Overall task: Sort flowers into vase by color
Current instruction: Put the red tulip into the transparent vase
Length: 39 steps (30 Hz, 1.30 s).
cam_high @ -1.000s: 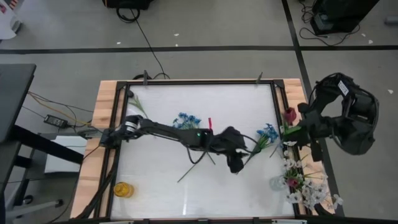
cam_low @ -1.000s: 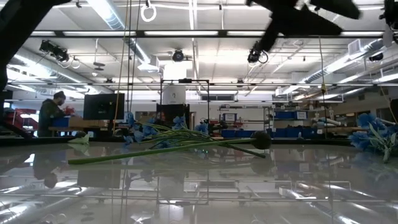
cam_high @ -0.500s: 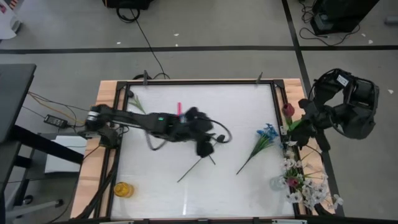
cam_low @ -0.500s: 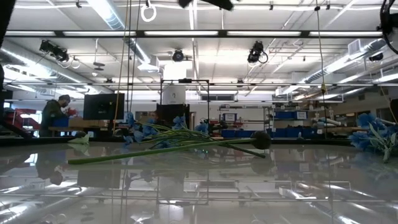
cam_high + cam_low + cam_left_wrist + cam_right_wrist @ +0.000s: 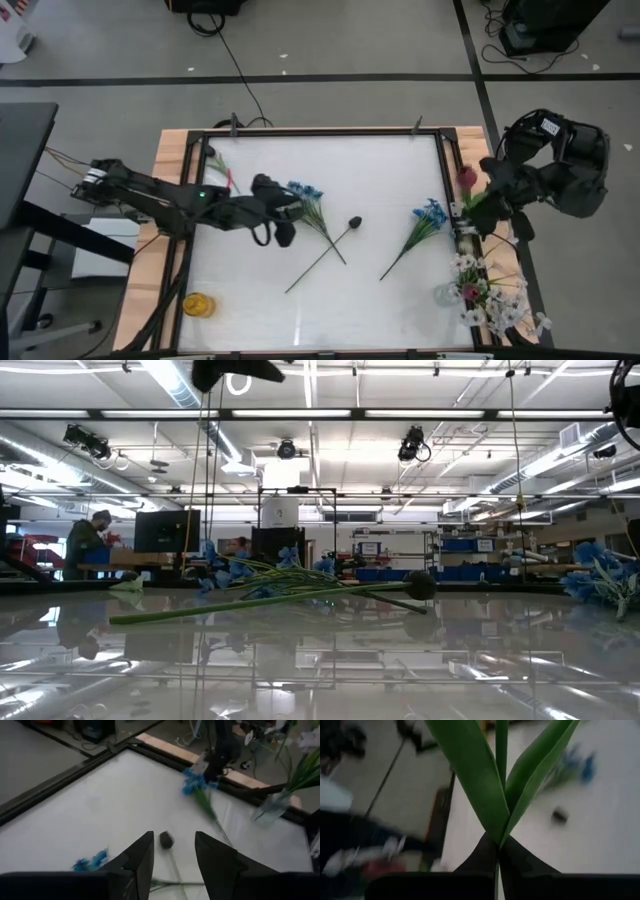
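Blue blossoms mark two of the flowers lying loose on the white table [image 5: 250,320]: one blue sprig [image 5: 303,192] is seen left of the middle, its stem running toward the centre, and a second blue sprig [image 5: 430,213] is laid near the right edge with its stem slanting toward the near side. Between them a black bud [image 5: 354,222] is found at the middle of the table, its long stem crossing that of the first blue sprig. A small green sprig [image 5: 217,165] is seen near the far left corner. At the near right corner a clear vase [image 5: 447,295] is stood, holding white sprays [image 5: 492,300] and a red bloom.

A red tulip [image 5: 466,180] is held at the right edge of the table by the right gripper [image 5: 478,212]; in the right wrist view its fingers are seen pinched narrow on the green stem [image 5: 502,750], with two broad leaves spreading above them. The left gripper [image 5: 171,851] is placed over the left part of the table, just beside the first blue sprig, with its fingers parted and nothing between them; the black bud is seen past the gap. A yellow cup [image 5: 198,304] is seen at the near left corner.

In the low view the black bud [image 5: 421,585] is shown lying on the glossy surface, with a person [image 5: 84,542] far off in the room behind.
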Motion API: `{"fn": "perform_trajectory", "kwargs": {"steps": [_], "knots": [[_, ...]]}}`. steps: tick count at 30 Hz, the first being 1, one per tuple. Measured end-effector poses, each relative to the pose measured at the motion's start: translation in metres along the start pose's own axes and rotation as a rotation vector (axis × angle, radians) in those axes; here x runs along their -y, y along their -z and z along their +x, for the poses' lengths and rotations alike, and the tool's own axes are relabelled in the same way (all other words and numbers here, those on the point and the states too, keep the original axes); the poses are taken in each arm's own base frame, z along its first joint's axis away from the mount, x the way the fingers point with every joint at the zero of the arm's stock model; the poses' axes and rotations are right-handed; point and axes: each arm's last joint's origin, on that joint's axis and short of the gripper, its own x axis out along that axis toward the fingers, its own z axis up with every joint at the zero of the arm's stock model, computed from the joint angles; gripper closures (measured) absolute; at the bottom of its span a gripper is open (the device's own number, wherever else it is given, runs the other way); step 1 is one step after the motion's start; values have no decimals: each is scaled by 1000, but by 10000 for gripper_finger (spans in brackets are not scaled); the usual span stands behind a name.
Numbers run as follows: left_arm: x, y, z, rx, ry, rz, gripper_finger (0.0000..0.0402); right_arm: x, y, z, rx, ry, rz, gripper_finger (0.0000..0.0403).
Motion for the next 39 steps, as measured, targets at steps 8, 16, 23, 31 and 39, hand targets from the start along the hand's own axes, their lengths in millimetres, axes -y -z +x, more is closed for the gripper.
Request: {"fn": "perform_trajectory", "kwargs": {"steps": [8, 16, 23, 31, 39], "knots": [[-22, -11, -36, 82, -14, 18, 253, 0, -11, -5, 186, 54, -20, 391], [-34, -25, -61, 154, 6, 85, 253, -11, -13, 8, 144, 115, 16, 391], [-41, -28, -68, 153, 22, 146, 253, -15, -20, 24, 116, 197, 98, 391], [-50, -33, -66, 164, -5, 147, 253, -11, -32, 57, -13, 327, 307, 391], [-50, -34, -66, 166, -9, 145, 253, 7, -47, 110, -251, 522, 315, 391]]}}
